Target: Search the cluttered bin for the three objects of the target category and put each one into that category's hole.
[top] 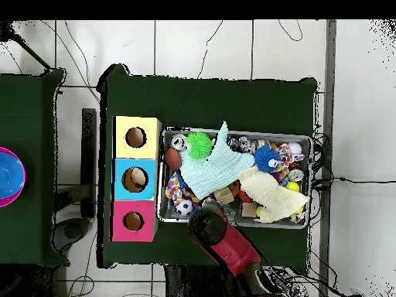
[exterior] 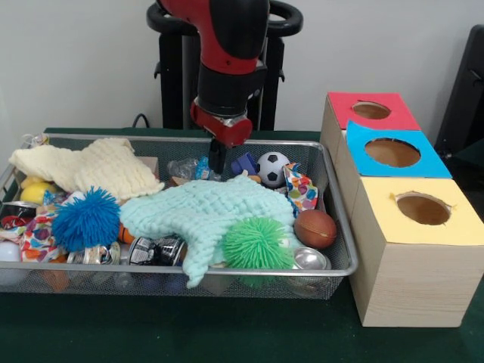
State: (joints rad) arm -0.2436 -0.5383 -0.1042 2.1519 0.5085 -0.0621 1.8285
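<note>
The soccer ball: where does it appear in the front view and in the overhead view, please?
Front view: the soccer ball lies at the far side of the bin, right of the gripper.
Overhead view: the soccer ball sits in the bin's lower left corner, nearest the red box.
Shared landmark: the mint green cloth beside it.

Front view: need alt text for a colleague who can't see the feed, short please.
The red and black arm reaches down so its tool sits low at the far side of the bin, a wire basket crammed with cloths, spiky balls, a soccer ball and cans. Beside the bin stand three wooden boxes; the hole in the red top is farthest from the camera.
</note>
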